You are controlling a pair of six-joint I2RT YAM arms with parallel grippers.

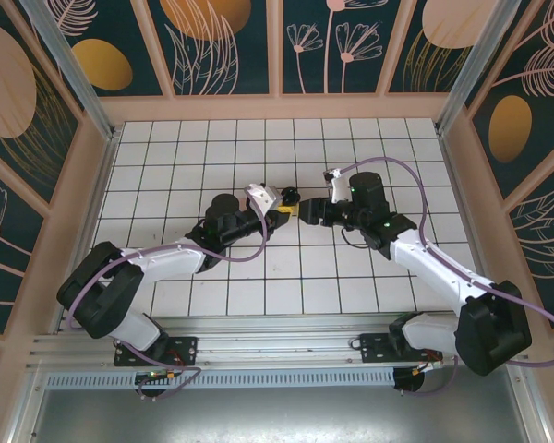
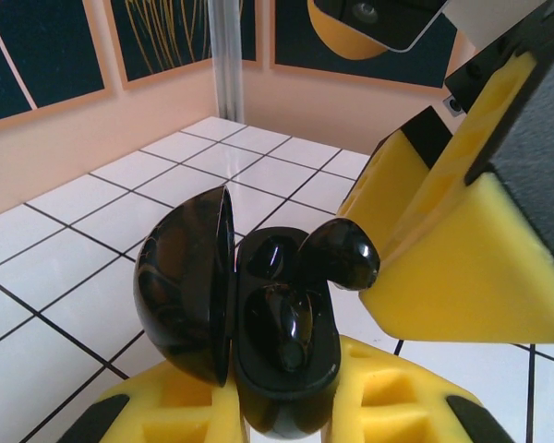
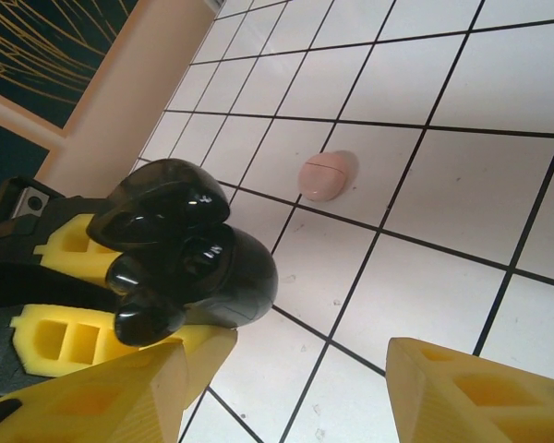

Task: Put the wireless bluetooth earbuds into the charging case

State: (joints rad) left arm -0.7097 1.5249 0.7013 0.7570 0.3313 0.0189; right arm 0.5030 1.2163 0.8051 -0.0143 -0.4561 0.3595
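My left gripper (image 2: 286, 411) is shut on a glossy black charging case (image 2: 286, 374), held upright above the tiles with its lid (image 2: 180, 277) swung open to the left. The earbuds here are glossy black. One earbud (image 2: 294, 323) lies in the lower socket. A second earbud (image 2: 343, 254) sticks out of the upper socket and touches a yellow fingertip (image 2: 462, 268) of my right gripper. In the right wrist view the case (image 3: 240, 272) and the protruding earbud (image 3: 148, 318) sit beside the left finger, and my right gripper (image 3: 295, 388) is open with only tile between its fingers. From above, both grippers (image 1: 279, 214) (image 1: 302, 212) meet mid-table.
A pale-pink oval object with a seam (image 3: 326, 175) lies on the white tiled floor beyond the case. Peach walls (image 3: 129, 101) bound the tiled area. Purple cables (image 1: 415, 185) loop over the right arm.
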